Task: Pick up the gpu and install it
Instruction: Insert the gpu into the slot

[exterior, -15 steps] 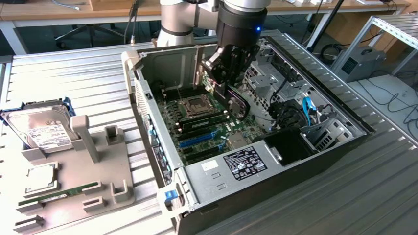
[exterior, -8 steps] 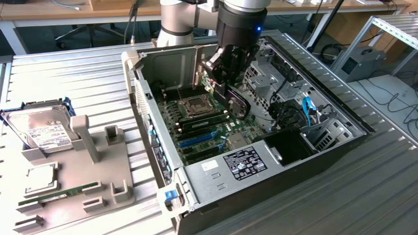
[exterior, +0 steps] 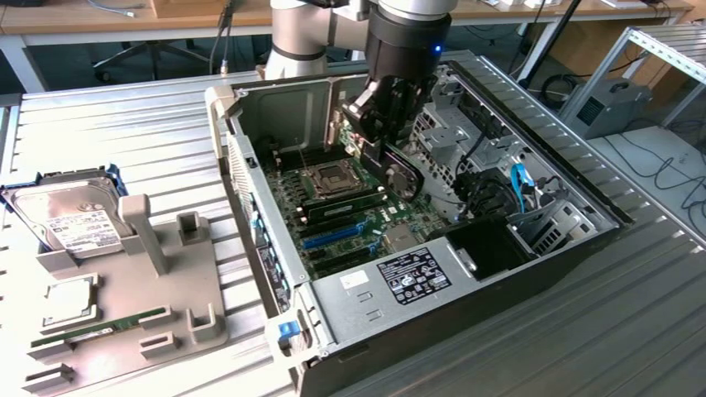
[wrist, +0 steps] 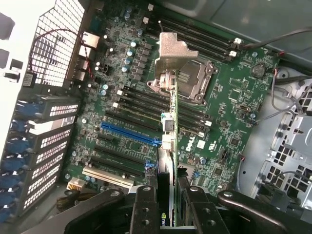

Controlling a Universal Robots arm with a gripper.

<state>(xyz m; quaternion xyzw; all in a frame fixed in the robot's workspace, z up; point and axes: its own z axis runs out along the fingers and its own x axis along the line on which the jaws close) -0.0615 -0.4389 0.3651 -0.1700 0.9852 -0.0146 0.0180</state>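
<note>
My gripper (exterior: 381, 136) hangs inside the open computer case (exterior: 248, 198), above the motherboard (exterior: 342, 211). It is shut on the gpu (exterior: 404, 174), a thin black card held on edge and tilted over the board. In the wrist view the gpu (wrist: 173, 122) runs edge-on away from my gripper (wrist: 173, 197), with its silvery metal bracket at the far end. The fingers (wrist: 146, 209) clamp it from both sides. The card floats over the motherboard (wrist: 234, 97), apart from it, in the exterior view further back than the blue slot (wrist: 129, 134) and to the right of the CPU socket (wrist: 195, 80).
A grey fixture tray (exterior: 144, 281) at the exterior view's left holds a hard drive in a blue frame (exterior: 72, 215), a CPU chip (exterior: 72, 302) and a green RAM stick (exterior: 99, 327). Inside the case are the power supply (exterior: 414, 273), a drive cage (exterior: 452, 124) and a blue cable (exterior: 518, 186).
</note>
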